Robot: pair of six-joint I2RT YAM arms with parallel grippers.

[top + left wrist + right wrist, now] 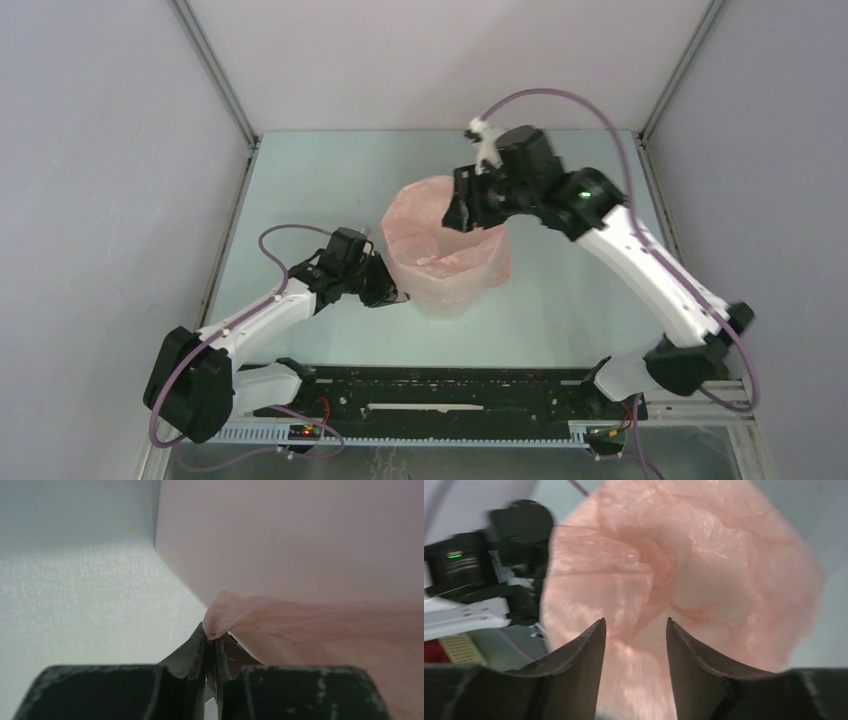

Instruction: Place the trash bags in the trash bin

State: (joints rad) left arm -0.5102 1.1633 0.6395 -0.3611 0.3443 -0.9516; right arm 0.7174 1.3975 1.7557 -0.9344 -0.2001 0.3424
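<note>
Left of the white plastic bin with faceted sides [441, 304], the left arm, white with black joints [250, 325], reaches in low over the pale grey-green tabletop [300, 190]. Its left hand [392, 296] sits against the bin's near-left side, just below the rim. In the left wrist view its two dark fingers [192, 652] are pressed almost together. A small bunched fold of the thin, wrinkly, translucent pale-pink plastic bag [448, 262] is caught between their tips, so this hand holds the bag's edge in a narrow pinch. From that fold the film runs off taut across the bin's smooth outer wall.

The bin stands upright near the middle of the tabletop. The pale-pink plastic bag is inside it as a liner. Its top is turned out over the rim and drapes down the outside, covering most of the walls. Its middle sinks into the opening in glossy creases.

Above the bin's far-right rim is the right hand [462, 210], pointing down into the mouth. In the right wrist view its fingers [584, 655] stand moderately apart, and only the crumpled lining shows through the gap; nothing is gripped between them. That view is somewhat blurred. The right arm [650, 270] arcs back from the bin towards the right end of the black base rail [450, 395].
</note>
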